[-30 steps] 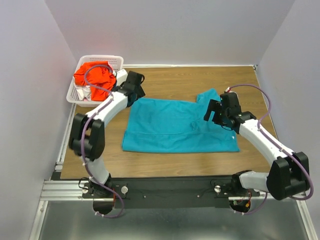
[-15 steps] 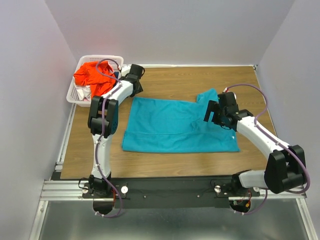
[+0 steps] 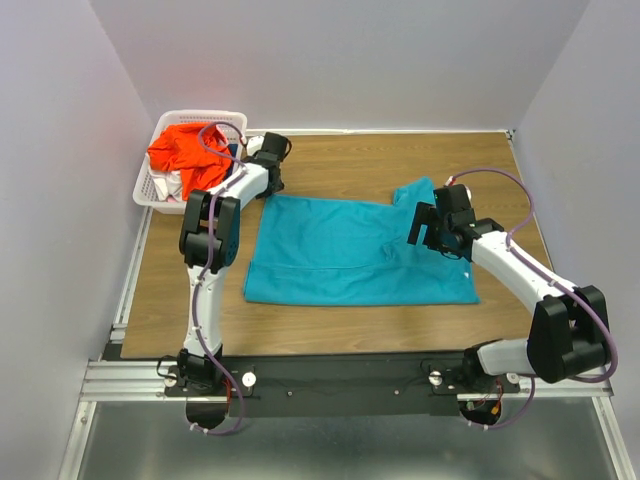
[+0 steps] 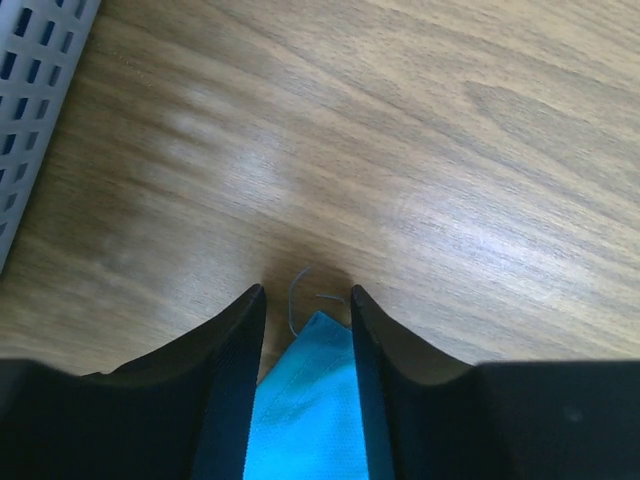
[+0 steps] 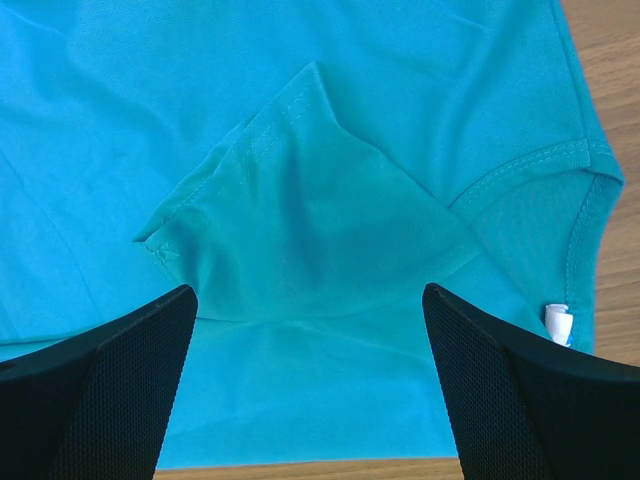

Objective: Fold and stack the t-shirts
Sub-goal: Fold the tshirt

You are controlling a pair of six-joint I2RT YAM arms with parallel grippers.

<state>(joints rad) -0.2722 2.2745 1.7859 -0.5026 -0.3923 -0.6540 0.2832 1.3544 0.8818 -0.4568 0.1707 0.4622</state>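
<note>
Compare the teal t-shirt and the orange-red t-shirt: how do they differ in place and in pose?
The teal t-shirt lies spread nearly flat on the table; the orange-red t-shirt sits crumpled in the white basket. The teal t-shirt shows its full outline, with one sleeve folded in; the orange-red t-shirt is a heap with no clear outline. Both are plain cloth without print.

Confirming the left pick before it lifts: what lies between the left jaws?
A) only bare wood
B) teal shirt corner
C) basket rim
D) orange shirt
B: the left wrist view shows a corner of the teal shirt lying between the two jaws.
</note>
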